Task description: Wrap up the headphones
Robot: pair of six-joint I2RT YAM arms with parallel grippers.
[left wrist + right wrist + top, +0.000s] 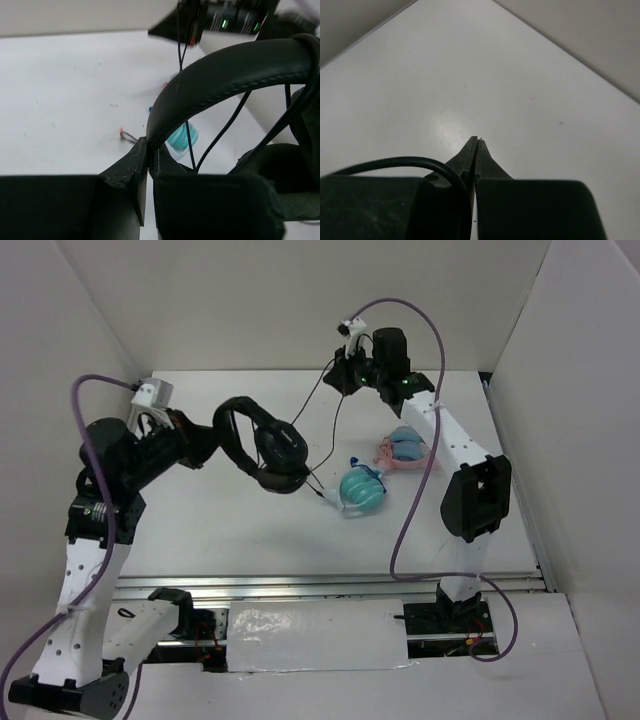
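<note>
Holding the headphones (268, 445) over the table's (200, 535) left half, my left gripper (150, 150) pinches the headband (225, 70); right gripper (476, 142) (far edge) is clamped on the cable (220, 135).

Seen from the left wrist, the headphones (230, 70) run off the right edge, so their far side is lost, and the teal headphones (182, 139) show only as a sliver behind them. The right arm (225, 20) is a blur cut by the top edge. At the right gripper (476, 142) the cable (395, 162) dips in front of a finger, hiding the pinch itself.
</note>
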